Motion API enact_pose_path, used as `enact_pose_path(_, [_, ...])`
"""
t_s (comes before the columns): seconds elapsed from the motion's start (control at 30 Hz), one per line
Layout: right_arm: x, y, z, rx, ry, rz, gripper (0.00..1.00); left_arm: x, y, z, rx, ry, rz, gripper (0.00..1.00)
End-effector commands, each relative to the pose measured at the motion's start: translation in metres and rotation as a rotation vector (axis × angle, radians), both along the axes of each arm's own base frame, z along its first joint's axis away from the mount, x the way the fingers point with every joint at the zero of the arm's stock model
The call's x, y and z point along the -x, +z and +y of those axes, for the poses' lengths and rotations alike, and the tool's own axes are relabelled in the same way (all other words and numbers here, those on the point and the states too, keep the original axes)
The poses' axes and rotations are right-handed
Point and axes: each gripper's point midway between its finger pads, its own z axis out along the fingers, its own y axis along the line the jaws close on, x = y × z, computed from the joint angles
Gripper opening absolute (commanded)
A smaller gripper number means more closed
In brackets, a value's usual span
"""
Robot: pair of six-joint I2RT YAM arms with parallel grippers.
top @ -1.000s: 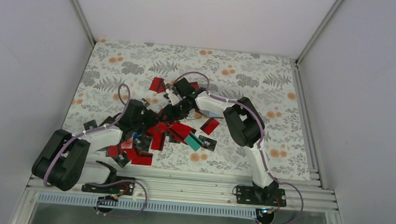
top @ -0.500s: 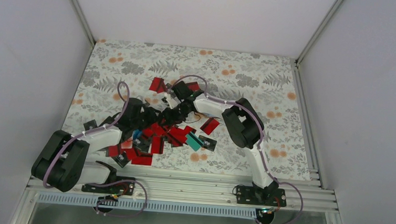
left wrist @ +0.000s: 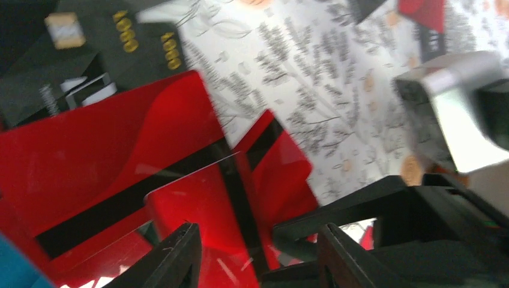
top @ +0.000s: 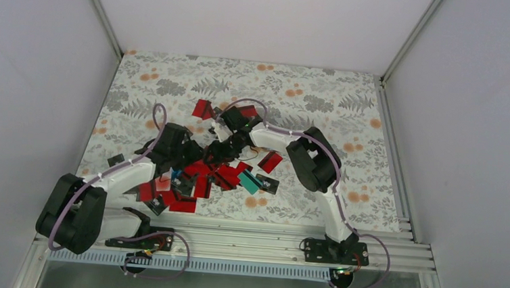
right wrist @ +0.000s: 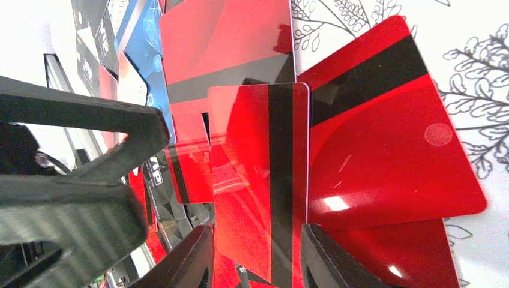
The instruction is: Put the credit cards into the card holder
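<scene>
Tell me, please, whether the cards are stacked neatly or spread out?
Spread out: the cards lie in a loose, overlapping heap at all angles on the table, and a few lie apart from it.

Bright, even, diffuse light from overhead in the top view, with only soft, faint shadows. Sharp there, but small. Heavy motion blur throughout the left wrist view, worst at upper right. Crisp in the right wrist view, with white glare spots on glossy credit cards (right wrist: 384, 150) and washed-out white at the left edge.
</scene>
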Motion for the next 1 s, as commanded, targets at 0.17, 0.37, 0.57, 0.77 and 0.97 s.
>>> enact_pose_path(0.17, [0.015,-0.016,-0.010,0.078,-0.001,0.018,0.39,0.038,-0.039,0.000,-0.043,-0.098,0.177,0.63])
enact_pose_path(0.37, [0.019,-0.017,-0.010,0.064,0.010,0.034,0.39,0.039,-0.054,0.001,-0.058,-0.098,0.206,0.68])
enact_pose_path(0.57, [0.023,-0.019,-0.007,0.050,0.023,0.052,0.39,0.038,-0.067,-0.004,-0.033,-0.102,0.218,0.67])
enact_pose_path(0.77, [0.023,-0.023,-0.006,0.052,0.026,0.060,0.38,0.035,-0.063,-0.009,0.006,-0.109,0.189,0.66])
enact_pose_path(0.97, [0.017,-0.023,-0.002,0.048,0.014,0.054,0.37,0.027,-0.035,-0.017,0.046,-0.136,0.100,0.65])
